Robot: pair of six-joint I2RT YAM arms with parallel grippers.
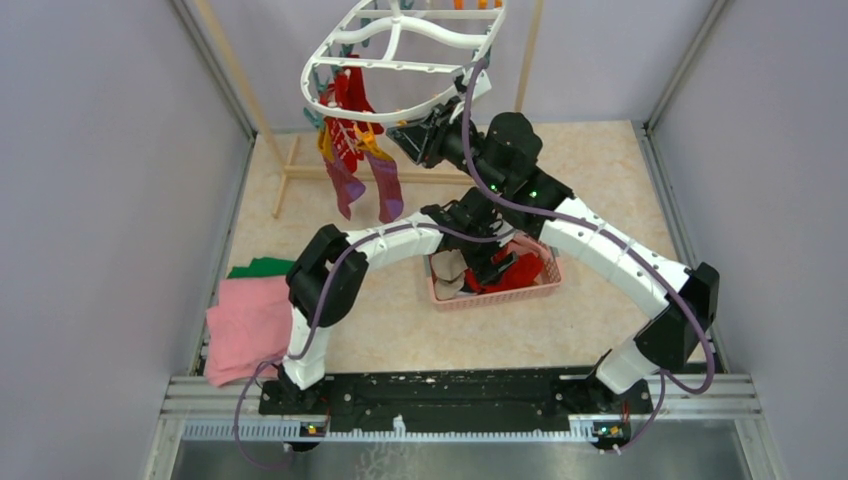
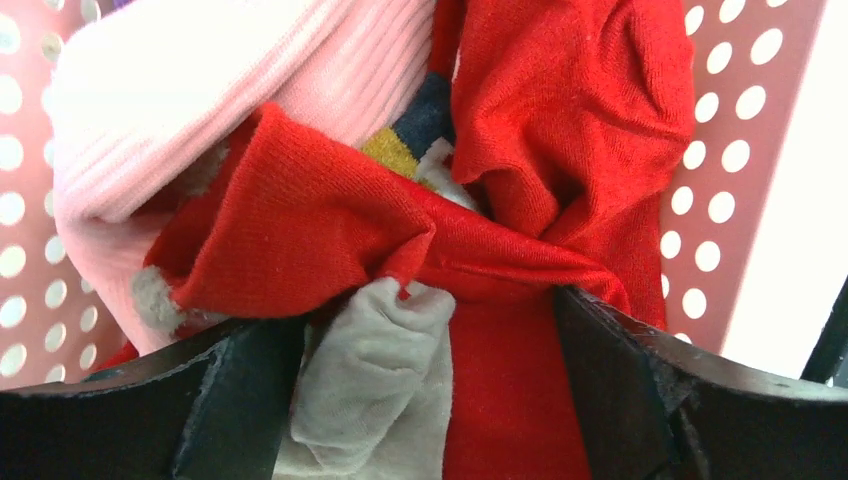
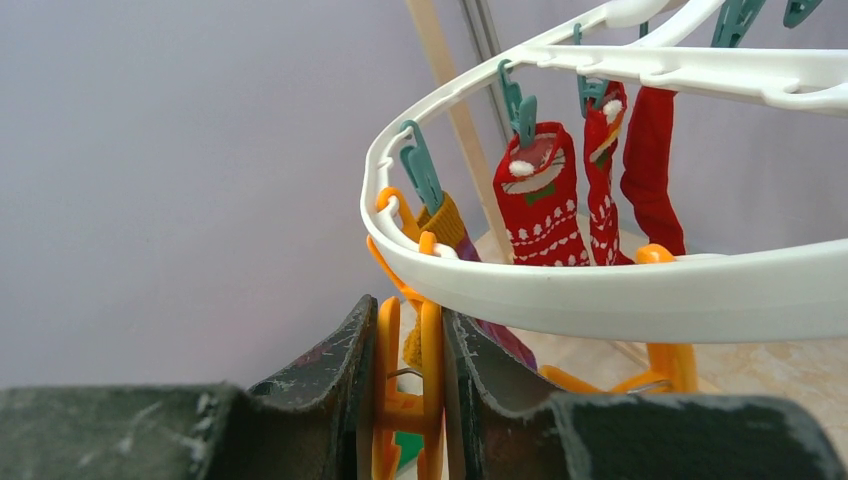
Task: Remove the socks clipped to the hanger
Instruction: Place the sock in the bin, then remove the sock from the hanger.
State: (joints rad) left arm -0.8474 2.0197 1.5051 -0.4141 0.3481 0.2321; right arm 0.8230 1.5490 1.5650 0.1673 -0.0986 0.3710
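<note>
Socks [image 1: 352, 150] hang just left of the right gripper [image 3: 410, 320], which is clamped on an orange clip [image 3: 430, 350]; the left gripper [image 2: 425, 390] gapes over the basket [image 2: 722, 190].

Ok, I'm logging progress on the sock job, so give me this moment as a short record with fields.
left gripper: open, over the pink basket
basket contents: red socks, a pink sock
right gripper: shut on an orange clip of the hanger
left to do: clipped socks hang from the hanger
</note>
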